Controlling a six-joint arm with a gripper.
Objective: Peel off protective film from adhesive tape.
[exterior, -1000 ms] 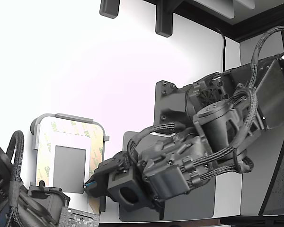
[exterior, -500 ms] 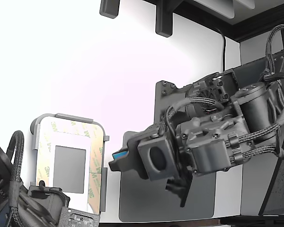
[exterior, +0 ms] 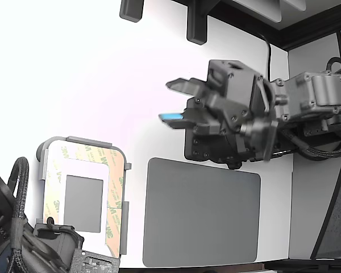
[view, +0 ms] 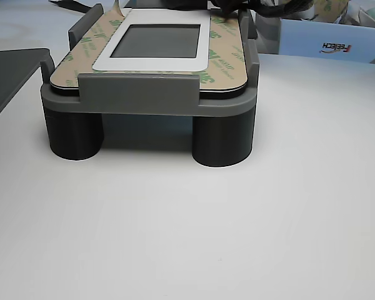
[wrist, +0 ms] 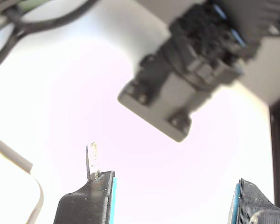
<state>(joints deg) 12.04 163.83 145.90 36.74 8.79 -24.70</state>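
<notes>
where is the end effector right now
In the exterior view the end effector is raised, open and empty, above the large grey pad, well to the exterior view's right of the white plate in its grey fixture.

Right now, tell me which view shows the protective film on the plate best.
The other view: the protective film fills the foreground, its green logos readable. The exterior view shows it small and washed out. The wrist view does not show it.
</notes>
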